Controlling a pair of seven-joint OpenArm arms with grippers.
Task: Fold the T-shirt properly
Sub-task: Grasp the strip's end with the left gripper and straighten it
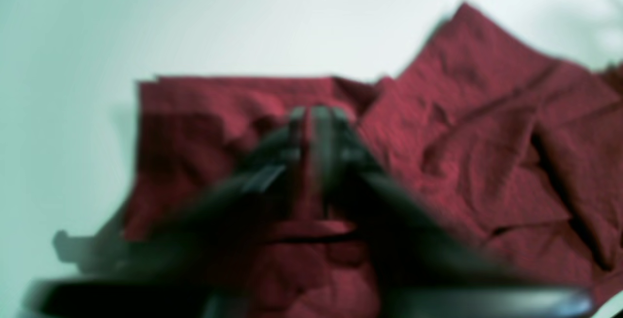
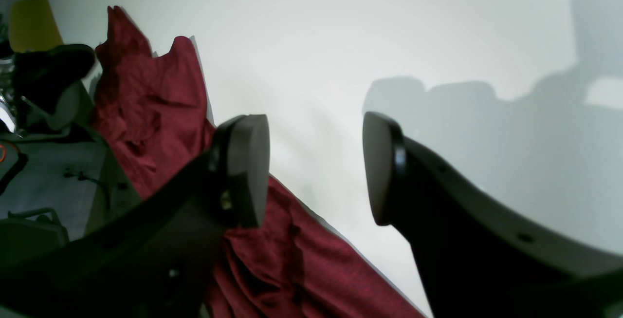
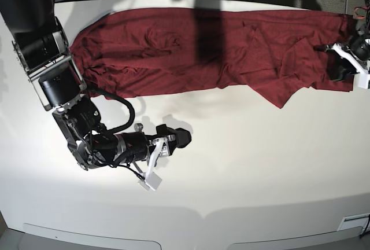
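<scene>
base view: plain maroon t-shirt (image 3: 191, 50), no legible writing anywhere

L gripper (image 1: 311, 113) blurred, jaws near-shut w/ cloth beneath | T-shirt (image 1: 486, 128) maroon, wrinkled, spread right | table (image 1: 97, 40) white

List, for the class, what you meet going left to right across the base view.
Right arm → right gripper, jaws open above the bare table → T-shirt's hanging corner → left gripper at the shirt's end.
</scene>
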